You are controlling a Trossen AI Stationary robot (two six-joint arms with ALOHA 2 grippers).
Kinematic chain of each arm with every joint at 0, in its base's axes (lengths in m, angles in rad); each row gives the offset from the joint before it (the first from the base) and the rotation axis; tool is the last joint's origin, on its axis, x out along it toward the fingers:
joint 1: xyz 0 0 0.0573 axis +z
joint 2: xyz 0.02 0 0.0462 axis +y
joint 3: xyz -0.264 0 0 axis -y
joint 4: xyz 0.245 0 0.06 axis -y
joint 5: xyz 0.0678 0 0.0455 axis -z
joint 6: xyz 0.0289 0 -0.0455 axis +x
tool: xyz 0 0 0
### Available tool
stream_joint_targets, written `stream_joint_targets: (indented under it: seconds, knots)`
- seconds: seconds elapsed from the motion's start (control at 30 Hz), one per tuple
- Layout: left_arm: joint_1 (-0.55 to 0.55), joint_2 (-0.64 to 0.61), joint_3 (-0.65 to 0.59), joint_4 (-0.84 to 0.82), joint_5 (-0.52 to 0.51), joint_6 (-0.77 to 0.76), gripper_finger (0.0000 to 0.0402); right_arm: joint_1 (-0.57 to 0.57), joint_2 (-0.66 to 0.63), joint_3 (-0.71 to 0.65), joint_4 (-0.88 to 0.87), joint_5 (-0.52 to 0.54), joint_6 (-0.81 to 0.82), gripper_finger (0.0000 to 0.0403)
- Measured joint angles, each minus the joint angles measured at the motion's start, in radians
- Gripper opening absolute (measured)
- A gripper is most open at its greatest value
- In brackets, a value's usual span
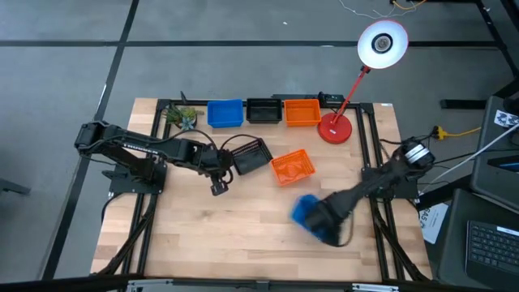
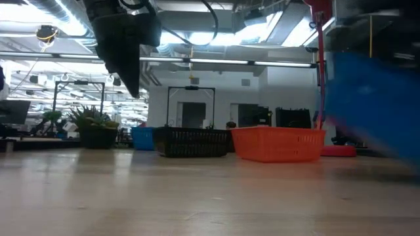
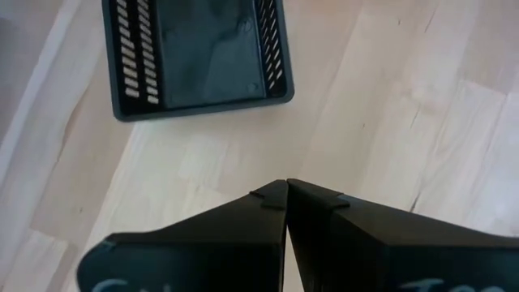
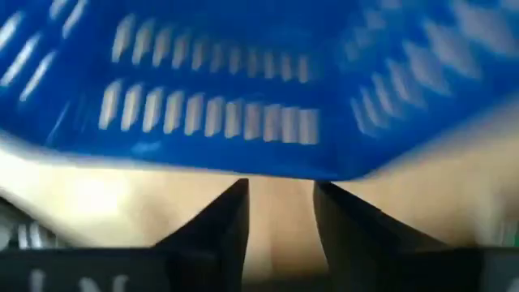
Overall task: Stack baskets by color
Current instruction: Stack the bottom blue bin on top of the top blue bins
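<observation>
From above, a pale wooden table (image 1: 243, 235) with a black metal frame holds six small rectangular plastic baskets. Along the far edge sit a blue basket (image 1: 225, 113), a black basket (image 1: 262, 111) and an orange basket (image 1: 302, 112) in a row. A small green plant (image 1: 182, 118) stands at the row's left end and a red lamp (image 1: 336, 127) with a round base at its right. Nearer the middle lie a loose black basket (image 1: 250, 155) with slotted walls and, just right of it, a loose orange basket (image 1: 292, 167), both turned at an angle. The left gripper (image 1: 219, 187) hangs just near and left of the loose black basket, jaws closed and empty. The right gripper (image 1: 318, 221) is at a second blue basket (image 1: 305, 209), which is blurred, at the near right.

At table height, the loose black basket (image 2: 191, 141) and loose orange basket (image 2: 278, 143) rest flat; a blurred second blue basket (image 2: 371, 98) fills the right, off the table.

The left wrist view shows the loose black basket's (image 3: 195, 53) glossy floor and slotted walls beyond shut fingers (image 3: 243, 219).

The right wrist view shows the slotted second blue basket (image 4: 243, 89) above parted fingers (image 4: 223, 223); whether they grip it cannot be told.
</observation>
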Motion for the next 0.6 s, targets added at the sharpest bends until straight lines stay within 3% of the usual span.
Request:
stream_joint_targets:
  seconds: [0.13, 0.2, 0.43, 0.6]
  knots:
    - [0.000, 0.001, 0.000, 0.035, -0.003, 0.000, 0.0000, -0.102, 0.036, 0.064, 0.274, 0.177, -0.284, 0.0138]
    - [0.000, 0.000, 0.000, 0.038, -0.003, 0.000, 0.0000, -0.135, 0.035, 0.123, 0.324, 0.252, -0.383, 0.0138]
    - [-0.007, 0.001, 0.000, 0.037, 0.013, -0.010, 0.0000, -0.154, 0.029, 0.292, 0.157, 0.366, -0.475, 0.0138]
    - [-0.032, 0.001, 0.001, 0.043, 0.144, -0.051, 0.0000, -0.151, 0.029, 0.305, 0.033, 0.412, -0.421, 0.0138]
